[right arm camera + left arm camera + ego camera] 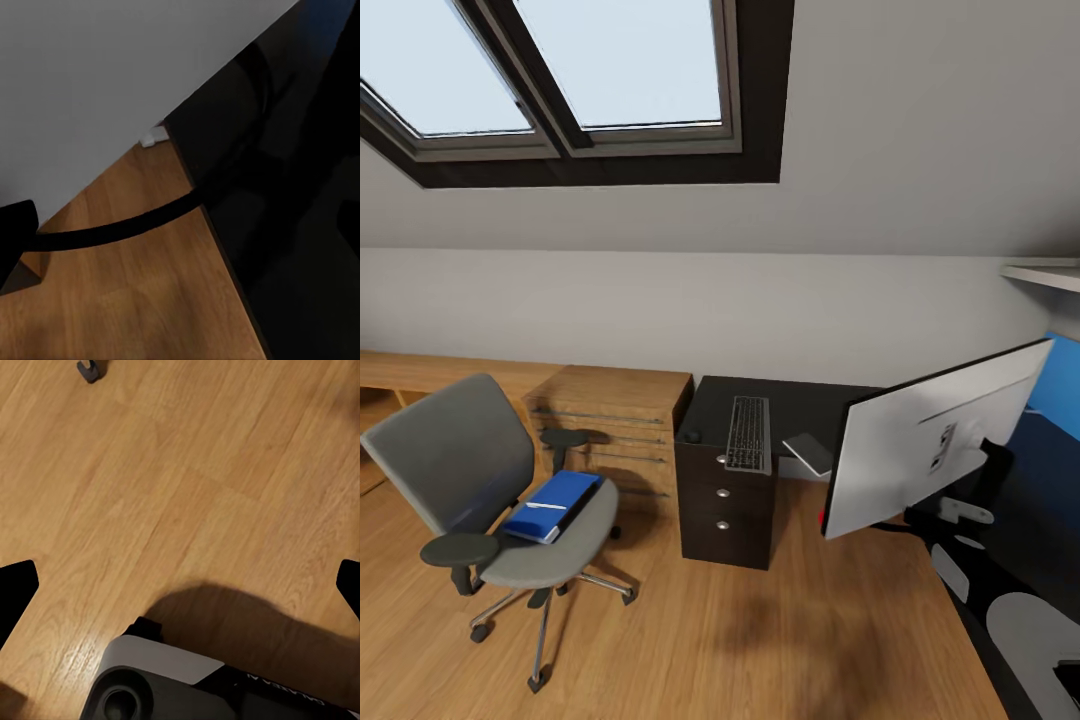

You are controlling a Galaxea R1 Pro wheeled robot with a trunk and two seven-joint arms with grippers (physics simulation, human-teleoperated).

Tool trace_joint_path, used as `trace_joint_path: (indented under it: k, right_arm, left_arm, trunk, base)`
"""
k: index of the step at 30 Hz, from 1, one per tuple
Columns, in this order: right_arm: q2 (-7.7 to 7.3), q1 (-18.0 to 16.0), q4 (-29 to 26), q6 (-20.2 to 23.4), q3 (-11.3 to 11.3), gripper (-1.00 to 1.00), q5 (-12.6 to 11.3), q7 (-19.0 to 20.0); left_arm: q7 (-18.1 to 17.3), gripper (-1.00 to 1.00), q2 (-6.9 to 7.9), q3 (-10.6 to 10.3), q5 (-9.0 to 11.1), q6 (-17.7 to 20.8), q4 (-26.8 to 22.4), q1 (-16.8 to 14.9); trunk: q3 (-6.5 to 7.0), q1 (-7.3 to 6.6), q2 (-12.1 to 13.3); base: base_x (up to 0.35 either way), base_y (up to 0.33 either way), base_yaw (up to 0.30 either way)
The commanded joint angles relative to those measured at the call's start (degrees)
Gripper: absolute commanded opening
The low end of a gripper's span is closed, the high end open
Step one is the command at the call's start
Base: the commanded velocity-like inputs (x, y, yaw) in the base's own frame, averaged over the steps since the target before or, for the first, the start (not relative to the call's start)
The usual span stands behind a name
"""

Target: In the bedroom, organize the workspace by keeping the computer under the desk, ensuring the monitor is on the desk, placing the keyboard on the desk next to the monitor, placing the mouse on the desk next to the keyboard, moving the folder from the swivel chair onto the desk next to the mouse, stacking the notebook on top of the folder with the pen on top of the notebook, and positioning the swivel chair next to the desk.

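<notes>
Nearest, at right of the head view, the monitor already stands on the desk. Left to do: the keyboard lies mid-frame on a dark drawer unit, and the folder sits on the chair at lower left. The left gripper is open.

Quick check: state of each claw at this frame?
Left claw: open, fingertips wide apart over bare wood floor, holding nothing.
Right claw: cannot tell; one dark fingertip shows near the monitor's grey back.
</notes>
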Motion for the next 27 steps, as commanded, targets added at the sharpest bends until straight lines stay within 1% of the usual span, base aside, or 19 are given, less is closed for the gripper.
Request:
trace_joint_path:
  k: [1, 11, 27]
  right_arm:
    - [-0.04, -0.03, 0.0, -0.16, 0.3, 1.0, -0.5, -0.21]
    - [-0.07, -0.03, 0.03, -0.17, 0.3, 1.0, -0.5, -0.21]
    - [-0.04, -0.03, 0.11, -0.17, 0.3, 1.0, -0.5, -0.21]
  left_arm:
    - [0.37, 1.0, 0.02, -0.12, 0.2, 0.28, -0.15, 0.0]
    - [0.37, 1.0, 0.02, -0.15, 0.2, 0.28, -0.13, 0.0]
    - [0.35, 1.0, 0.02, -0.47, 0.2, 0.21, -0.13, 0.0]
  trunk:
    - [-0.07, 0.01, -0.05]
    - [0.01, 0.01, -0.05]
    - [0.92, 0.01, -0.05]
  base:
    - [0.0, 0.0, 0.0]
    - [0.0, 0.0, -0.019]
    - [0.0, 0.0, -0.175]
